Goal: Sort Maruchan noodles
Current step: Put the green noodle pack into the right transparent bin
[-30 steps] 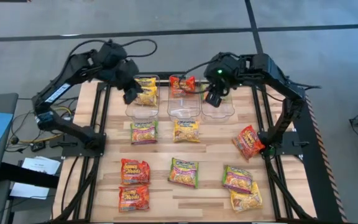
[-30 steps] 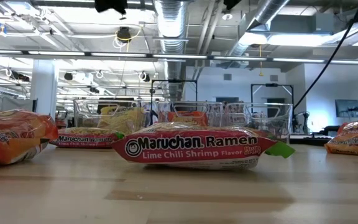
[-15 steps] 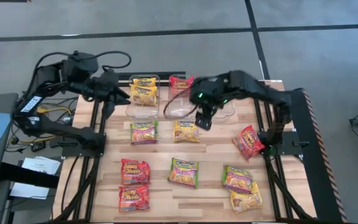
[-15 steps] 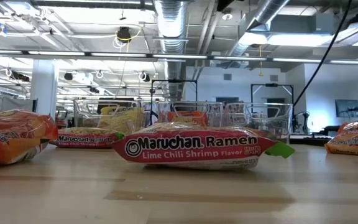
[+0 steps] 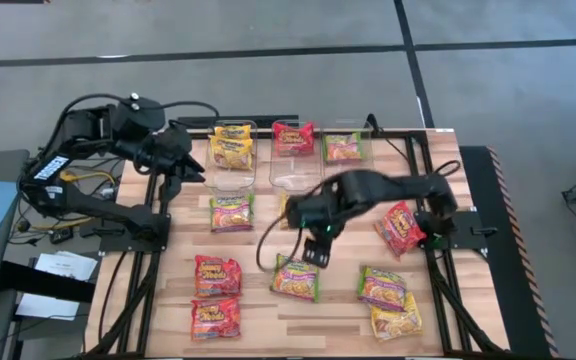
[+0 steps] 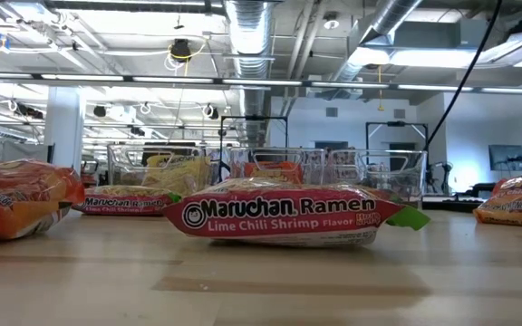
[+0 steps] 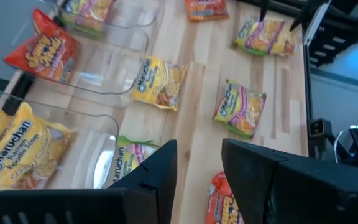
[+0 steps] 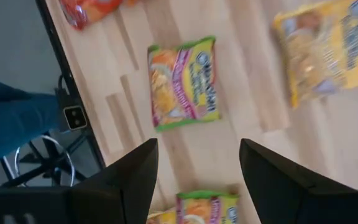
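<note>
Since the earlier frame the right gripper has swung from the bins down to centre frame, jaws spread wide and empty, above a green packet. Left gripper hangs partly open, empty, upper left beside the bins. Other Maruchan noodles lie scattered across the table.

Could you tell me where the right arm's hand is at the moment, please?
In the high view the right hand hangs open over mid-table, just above the green-edged Lime Chili Shrimp packet in the centre of the front row.
</note>
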`<state>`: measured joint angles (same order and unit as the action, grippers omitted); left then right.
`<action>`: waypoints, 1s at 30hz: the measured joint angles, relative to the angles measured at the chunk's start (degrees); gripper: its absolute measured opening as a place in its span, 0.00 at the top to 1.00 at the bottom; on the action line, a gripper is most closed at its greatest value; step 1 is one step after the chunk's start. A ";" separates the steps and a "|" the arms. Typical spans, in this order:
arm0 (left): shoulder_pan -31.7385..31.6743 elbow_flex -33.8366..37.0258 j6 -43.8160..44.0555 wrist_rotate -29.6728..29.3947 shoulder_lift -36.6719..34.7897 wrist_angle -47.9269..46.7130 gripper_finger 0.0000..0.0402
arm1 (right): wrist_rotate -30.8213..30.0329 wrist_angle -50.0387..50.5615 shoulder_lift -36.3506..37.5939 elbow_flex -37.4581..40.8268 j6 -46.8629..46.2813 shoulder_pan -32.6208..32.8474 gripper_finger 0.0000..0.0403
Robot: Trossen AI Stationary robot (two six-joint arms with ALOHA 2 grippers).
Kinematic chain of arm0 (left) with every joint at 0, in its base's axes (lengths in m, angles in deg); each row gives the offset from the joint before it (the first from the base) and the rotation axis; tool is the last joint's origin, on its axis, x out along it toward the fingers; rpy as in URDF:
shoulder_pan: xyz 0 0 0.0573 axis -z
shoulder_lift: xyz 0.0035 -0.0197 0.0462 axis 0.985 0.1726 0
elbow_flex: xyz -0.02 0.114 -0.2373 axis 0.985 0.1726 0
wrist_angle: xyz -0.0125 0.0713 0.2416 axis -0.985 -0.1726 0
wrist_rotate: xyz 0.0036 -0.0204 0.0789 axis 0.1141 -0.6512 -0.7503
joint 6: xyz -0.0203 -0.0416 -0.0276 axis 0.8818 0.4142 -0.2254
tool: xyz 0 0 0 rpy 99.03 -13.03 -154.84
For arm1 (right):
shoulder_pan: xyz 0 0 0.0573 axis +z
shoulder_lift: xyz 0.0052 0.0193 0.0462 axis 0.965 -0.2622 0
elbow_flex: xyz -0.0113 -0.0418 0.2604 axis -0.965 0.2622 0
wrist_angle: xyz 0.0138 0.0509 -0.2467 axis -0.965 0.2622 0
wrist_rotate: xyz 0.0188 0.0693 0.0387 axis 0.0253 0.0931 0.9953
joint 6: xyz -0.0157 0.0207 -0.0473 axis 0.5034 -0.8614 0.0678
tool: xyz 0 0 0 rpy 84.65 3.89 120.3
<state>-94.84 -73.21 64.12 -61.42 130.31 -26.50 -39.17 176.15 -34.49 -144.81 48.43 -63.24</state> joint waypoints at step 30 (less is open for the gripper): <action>2.02 0.05 -0.63 -1.14 -0.13 -2.36 0.72 | 0.04 0.14 15.57 34.84 -17.29 8.28 0.38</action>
<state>-92.82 -73.16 63.49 -62.57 130.18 -28.87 -39.13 176.29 -18.92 -109.97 31.15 -54.96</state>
